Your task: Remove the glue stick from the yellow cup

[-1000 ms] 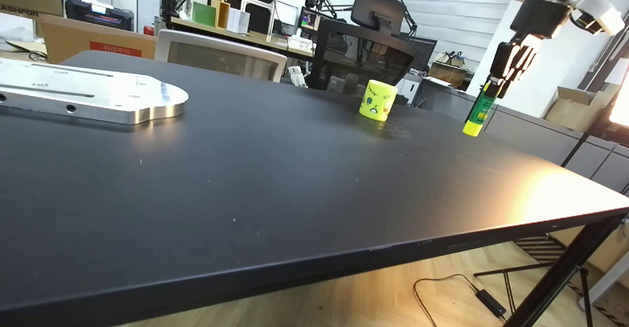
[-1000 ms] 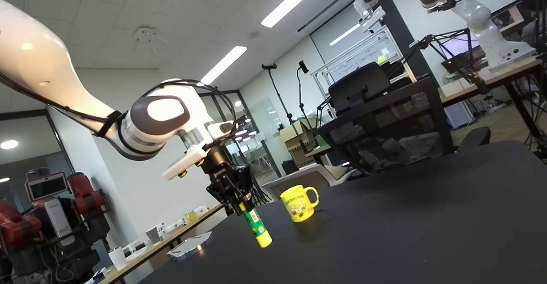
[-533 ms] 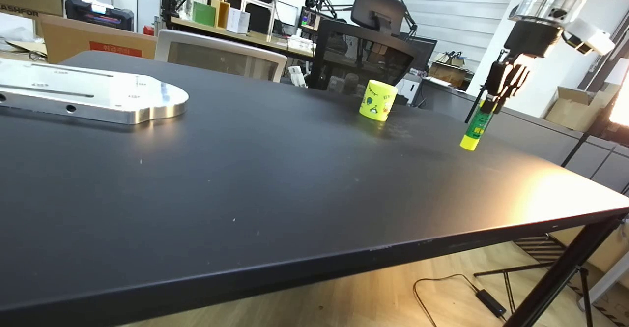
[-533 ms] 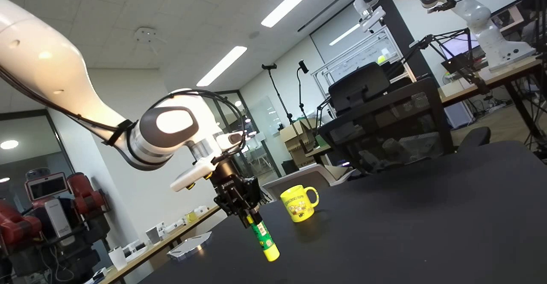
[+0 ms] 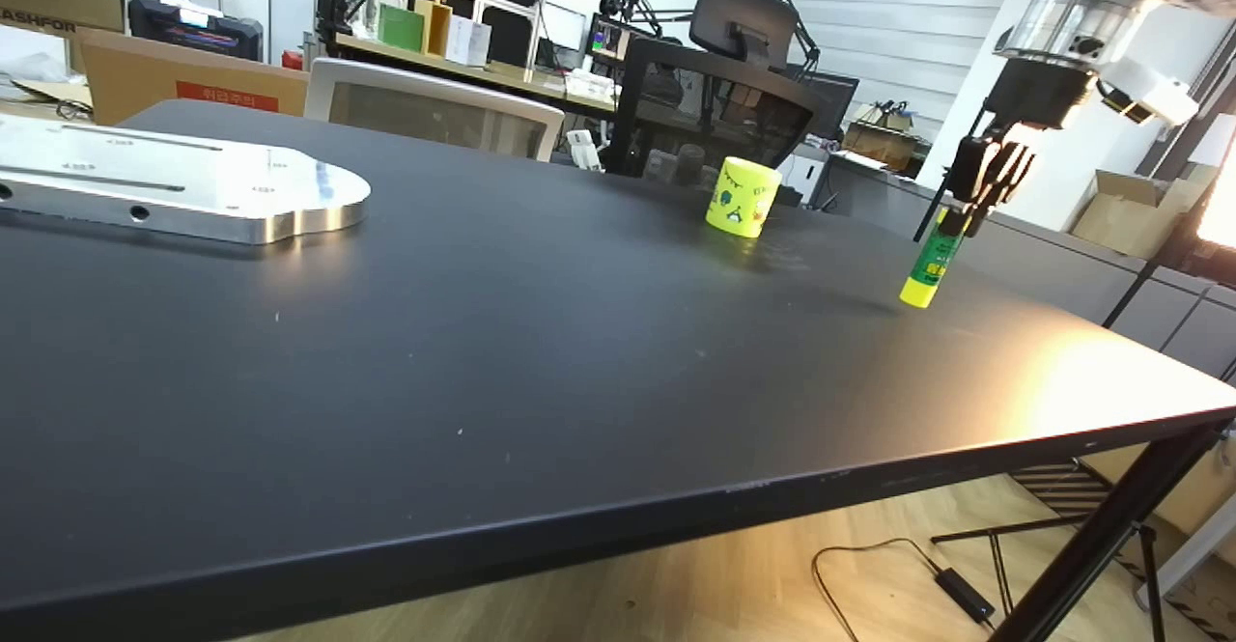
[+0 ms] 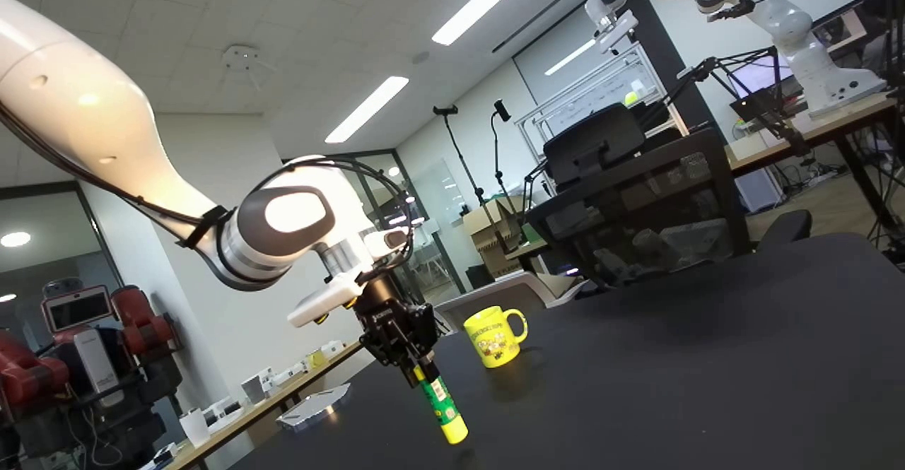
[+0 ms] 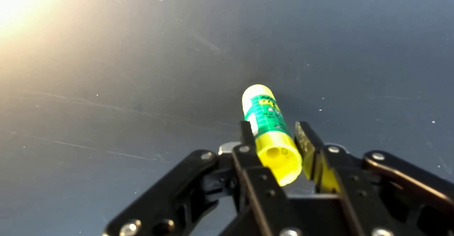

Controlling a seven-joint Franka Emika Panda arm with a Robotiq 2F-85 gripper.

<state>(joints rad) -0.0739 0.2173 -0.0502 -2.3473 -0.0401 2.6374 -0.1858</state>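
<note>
The end effector (image 7: 273,126) pinches the glue stick (image 6: 444,410) near its top, over the worktop (image 6: 657,378), clear of the yellow cup (image 6: 493,343). That grip presumably leaves the lower end free to touch down first

Premises read as a robotics laboratory with office furnishings. In an exterior view, a white jointed robot arm (image 6: 792,32) stands mounted on a wood-topped bench (image 6: 820,131); a red-and-black robot (image 6: 138,318) stands at the opposite edge of that view. A white-framed whiteboard (image 6: 590,113) with markings and long bright ceiling light strips (image 6: 488,1) are noted. A black mesh-backed office chair (image 6: 647,212) appears in both exterior views. In an exterior view, a thick silver metal plate (image 5: 198,169) with slots and holes lies on a black-topped table (image 5: 483,352); brown cardboard boxes (image 5: 145,68) and a dark flat monitor (image 5: 835,101) are recorded.
</note>
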